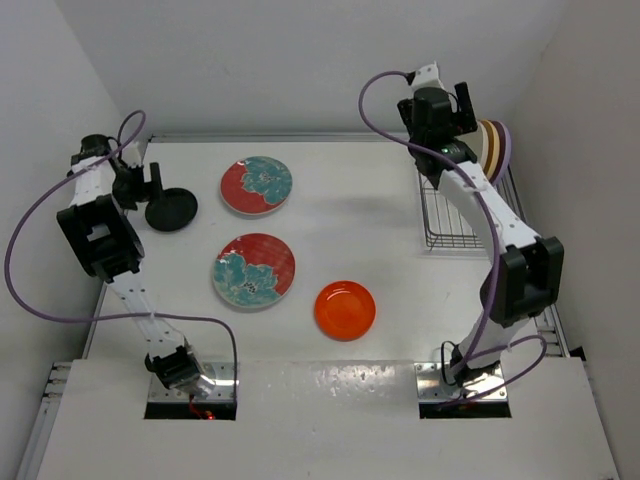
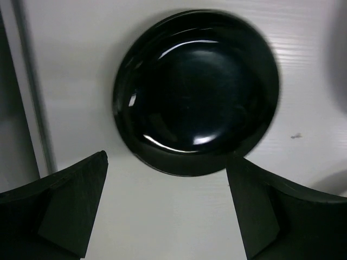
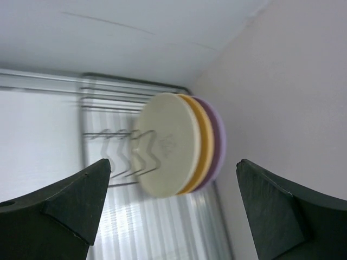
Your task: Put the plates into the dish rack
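Observation:
The small black plate point(image 1: 171, 210) lies flat at the far left; it fills the left wrist view point(image 2: 196, 89). My left gripper point(image 1: 140, 186) hovers open beside its left rim, empty point(image 2: 167, 162). Two red plates with teal flowers point(image 1: 256, 185) point(image 1: 253, 271) and the plain orange plate point(image 1: 345, 310) lie flat on the table. The dish rack point(image 1: 448, 215) stands at the far right. Cream point(image 3: 165, 146), tan-yellow point(image 3: 203, 143) and lavender point(image 3: 217, 138) plates stand upright in its far end. My right gripper point(image 1: 448, 105) is open and empty just left of them point(image 3: 173, 165).
White walls close the table at the back, left and right; the rack sits close to the right wall point(image 1: 585, 150). A metal rail point(image 1: 555, 310) runs along the right table edge. Purple cables loop off both arms.

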`<state>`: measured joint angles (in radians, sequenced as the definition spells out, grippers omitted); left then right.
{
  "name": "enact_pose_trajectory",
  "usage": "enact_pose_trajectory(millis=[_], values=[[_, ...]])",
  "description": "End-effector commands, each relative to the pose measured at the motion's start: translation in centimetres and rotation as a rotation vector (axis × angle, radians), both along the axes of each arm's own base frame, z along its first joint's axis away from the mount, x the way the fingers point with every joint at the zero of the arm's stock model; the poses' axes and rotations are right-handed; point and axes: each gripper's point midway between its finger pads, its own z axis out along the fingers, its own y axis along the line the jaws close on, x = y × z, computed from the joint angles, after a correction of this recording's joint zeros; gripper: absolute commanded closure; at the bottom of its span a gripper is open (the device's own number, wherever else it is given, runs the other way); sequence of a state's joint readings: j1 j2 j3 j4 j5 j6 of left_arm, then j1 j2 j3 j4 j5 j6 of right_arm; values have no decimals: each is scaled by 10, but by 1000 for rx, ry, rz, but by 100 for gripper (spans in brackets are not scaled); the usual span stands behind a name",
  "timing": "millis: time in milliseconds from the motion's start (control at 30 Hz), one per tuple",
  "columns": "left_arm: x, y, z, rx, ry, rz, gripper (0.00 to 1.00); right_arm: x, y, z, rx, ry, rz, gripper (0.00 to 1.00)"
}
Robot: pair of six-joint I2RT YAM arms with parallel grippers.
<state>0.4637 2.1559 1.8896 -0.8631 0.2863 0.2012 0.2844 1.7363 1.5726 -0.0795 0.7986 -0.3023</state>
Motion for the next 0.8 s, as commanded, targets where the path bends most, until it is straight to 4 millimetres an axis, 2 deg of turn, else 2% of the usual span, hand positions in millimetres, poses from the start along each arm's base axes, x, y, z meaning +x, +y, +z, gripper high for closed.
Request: enact_pose_trajectory(millis=[0,33,67,100,133,167,200,233,267,400,433,467,500,533,567,633,667,767], values=[[7,24,2,-43,-46,98,6,-12,41,-27,241,81,175,3],[5,20,-3,-58,-37,93,6,-16,47,-30,268,101,199,3],[4,15,-5,-77,-38,72,6,-22,56,-32,368,94,207,3],[1,9,-5,-96,-41,52,6,-27,59,-40,405,126,225,3],[2,3,1,-117,-64,27,6,-30,89,-46,501,177,377,1],[2,-4,5,-140,-84,-13,7,-33,98,-51,548,193,408,1],[6,-21,13,-196,-124,-72,8,-40,115,-60,585,233,477,1],[4,-35,23,-212,-134,-116,10,-43,123,-64,606,248,506,1],[7,-63,25,-212,-136,-214,12,-45,132,-65,606,254,527,1],[10,-132,24,-232,-101,-403,16,-47,149,-71,613,255,555,1],[10,-141,20,-259,-90,-406,16,-46,150,-71,613,255,556,1],[18,-141,22,-273,-102,-387,14,-47,155,-69,613,253,565,1],[22,-148,4,-327,-47,-331,11,-48,157,-69,611,256,572,1],[27,-149,-2,-356,-38,-313,11,-48,158,-67,613,250,578,1],[42,-148,5,-362,-69,-308,10,-50,157,-70,611,256,573,1],[58,-152,-9,-389,-65,-286,10,-52,159,-69,608,256,579,1],[72,-156,-5,-378,-106,-295,8,-54,160,-72,608,264,581,1],[85,-165,-18,-384,-107,-267,8,-61,160,-76,607,268,571,1]])
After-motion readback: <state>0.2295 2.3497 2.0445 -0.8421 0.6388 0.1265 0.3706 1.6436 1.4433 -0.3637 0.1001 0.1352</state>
